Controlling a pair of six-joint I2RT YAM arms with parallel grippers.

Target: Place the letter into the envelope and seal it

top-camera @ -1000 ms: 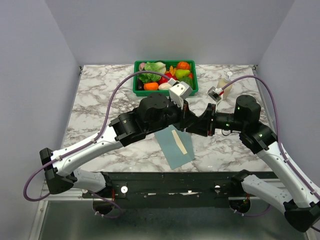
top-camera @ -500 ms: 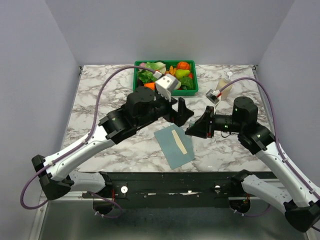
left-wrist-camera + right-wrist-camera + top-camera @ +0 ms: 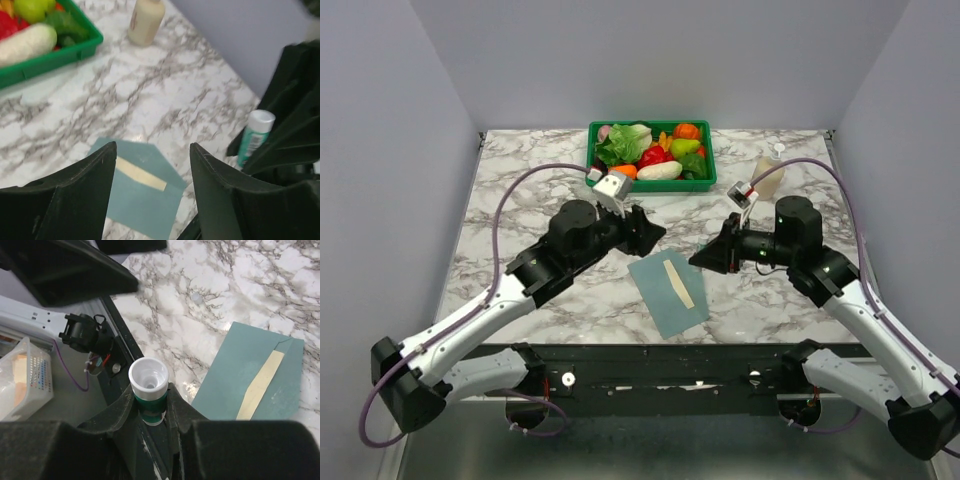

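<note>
The teal envelope (image 3: pixel 665 295) lies flat near the table's front edge with its pointed flap open. A narrow cream strip of the letter (image 3: pixel 678 283) shows at its mouth, and the rest is hidden inside. My left gripper (image 3: pixel 645 232) hovers above and behind the envelope (image 3: pixel 142 200), open and holding nothing. The cream strip of the letter (image 3: pixel 140 174) shows between its fingers. My right gripper (image 3: pixel 705 258) hangs just right of the envelope (image 3: pixel 240 375), shut on a green-and-white glue stick (image 3: pixel 149 390) that points its white end outward. The same glue stick (image 3: pixel 254 137) is also in the left wrist view.
A green basket (image 3: pixel 592 165) of toy vegetables stands at the back centre. A cream bottle (image 3: pixel 768 175) stands to its right. The black mounting rail (image 3: pixel 670 355) runs along the near table edge just below the envelope.
My left gripper has drawn back to the left, away from the right gripper, and gone from shut to open. The right gripper keeps hold of the glue stick and has barely shifted.
</note>
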